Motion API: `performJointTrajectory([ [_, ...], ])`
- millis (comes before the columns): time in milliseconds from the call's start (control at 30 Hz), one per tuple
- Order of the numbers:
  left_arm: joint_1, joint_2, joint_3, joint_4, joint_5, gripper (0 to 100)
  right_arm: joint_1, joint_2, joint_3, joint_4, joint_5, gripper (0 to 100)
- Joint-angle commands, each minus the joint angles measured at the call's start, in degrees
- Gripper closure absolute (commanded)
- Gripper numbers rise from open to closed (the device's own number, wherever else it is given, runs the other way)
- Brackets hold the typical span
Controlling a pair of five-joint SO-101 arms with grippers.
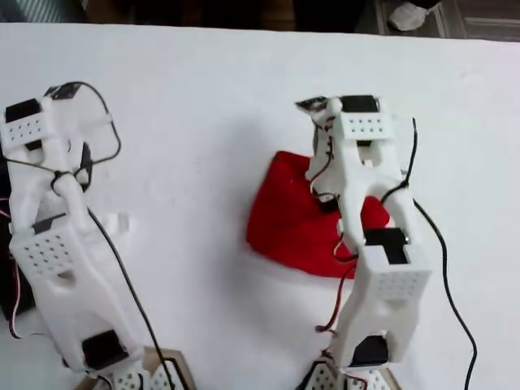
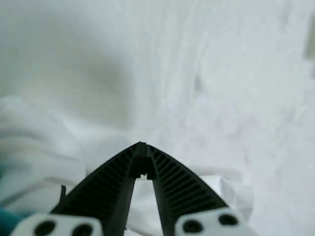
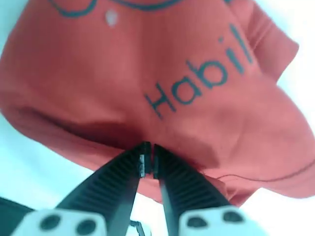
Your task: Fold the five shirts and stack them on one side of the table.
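Observation:
A red shirt (image 1: 296, 223) with dark lettering lies bunched on the white table (image 1: 203, 97), right of the middle. My right arm (image 1: 370, 203) stands over it. My right gripper (image 3: 148, 147) is shut, its tips pinching the shirt's (image 3: 147, 73) near folded edge. My left arm (image 1: 57, 244) is at the table's left side. My left gripper (image 2: 142, 146) is shut with nothing between its fingers, just above white fabric (image 2: 34, 142) that lies in soft folds on the table.
A small white piece of fabric (image 1: 116, 223) shows beside the left arm. Black cables (image 1: 114, 138) loop off both arms. The table's far edge (image 1: 244, 28) runs along the back, with dark floor beyond it.

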Motion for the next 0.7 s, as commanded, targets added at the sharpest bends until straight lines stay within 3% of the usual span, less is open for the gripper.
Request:
performJointTrajectory([
  [0, 0.44, -1.23, -2.07, -0.62, 0.62, 97, 0.31, -4.53, 3.87, 1.27, 3.16, 97.9],
  [200, 0.26, -1.23, -2.07, -0.62, 0.62, 97, 2.77, -9.71, 11.78, 1.27, 6.95, 97.9],
  [467, 0.62, -1.23, -2.07, -0.62, 0.62, 97, 11.12, -24.22, 24.09, 1.27, 16.18, 97.9],
  [667, 0.97, -1.23, -2.07, -1.32, 0.7, 97, 16.31, -25.8, 29.71, -0.22, 19.52, 97.9],
])
